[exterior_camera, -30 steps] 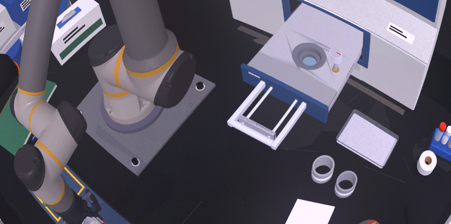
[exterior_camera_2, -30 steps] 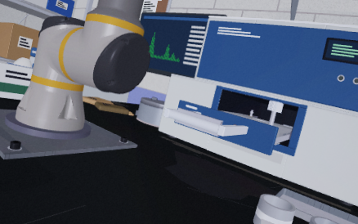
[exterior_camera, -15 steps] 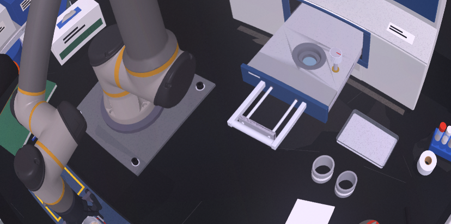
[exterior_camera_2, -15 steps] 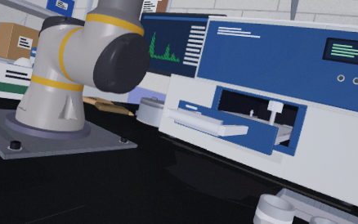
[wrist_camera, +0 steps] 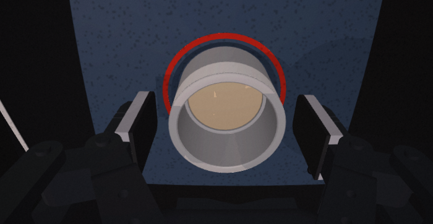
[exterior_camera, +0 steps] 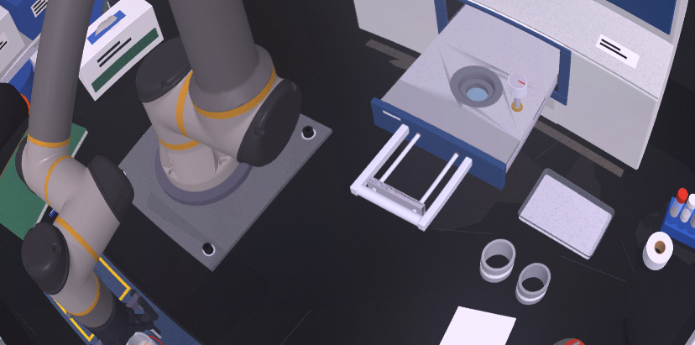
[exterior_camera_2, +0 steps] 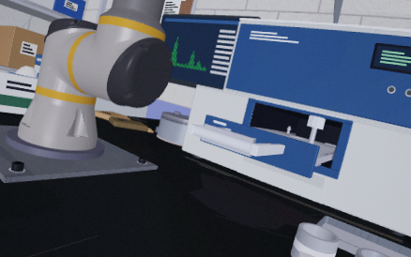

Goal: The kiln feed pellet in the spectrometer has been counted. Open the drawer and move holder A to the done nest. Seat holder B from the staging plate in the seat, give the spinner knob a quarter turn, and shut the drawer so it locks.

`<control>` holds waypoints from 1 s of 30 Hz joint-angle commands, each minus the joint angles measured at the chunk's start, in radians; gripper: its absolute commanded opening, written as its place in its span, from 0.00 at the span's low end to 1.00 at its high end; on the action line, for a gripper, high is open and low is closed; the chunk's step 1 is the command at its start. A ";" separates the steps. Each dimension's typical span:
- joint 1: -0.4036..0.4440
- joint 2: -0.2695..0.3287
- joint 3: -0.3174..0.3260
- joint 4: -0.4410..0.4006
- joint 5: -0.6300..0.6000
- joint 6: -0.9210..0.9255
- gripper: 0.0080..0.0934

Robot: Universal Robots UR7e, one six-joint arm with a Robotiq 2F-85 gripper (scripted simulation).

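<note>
A grey ring-shaped holder (wrist_camera: pixel 226 116) with a tan pellet inside stands upright on a dark blue plate, within a red ring mark (wrist_camera: pixel 224 70), at the near left corner of the bench. My gripper (wrist_camera: pixel 225 125) is open around it and holds nothing. The spectrometer drawer (exterior_camera: pixel 474 99) stands pulled out, its round seat (exterior_camera: pixel 476 86) empty with a pale blue floor. The spinner knob (exterior_camera: pixel 517 90) stands beside the seat, its red mark pointing to the right. The drawer's white handle (exterior_camera: pixel 411 180) sticks out in front.
The spectrometer (exterior_camera_2: pixel 333 94) fills the back right. Two empty grey rings (exterior_camera: pixel 515 272) stand on the bench near a grey tray (exterior_camera: pixel 565 214). A tube rack (exterior_camera: pixel 683 214) and tape roll (exterior_camera: pixel 658 250) sit at the right edge. The arm's base plate (exterior_camera: pixel 223 187) lies left of the drawer.
</note>
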 commanded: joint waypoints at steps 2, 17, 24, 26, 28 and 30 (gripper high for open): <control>0.000 0.000 0.000 0.000 0.000 0.000 0.82; 0.000 -0.022 -0.012 0.031 0.000 0.000 0.82; 0.000 -0.058 -0.033 0.088 0.000 0.000 0.82; 0.000 -0.070 -0.040 0.107 0.000 0.000 0.82; 0.000 -0.081 -0.048 0.126 0.000 0.000 0.82; 0.000 -0.091 -0.055 0.144 0.000 0.000 0.82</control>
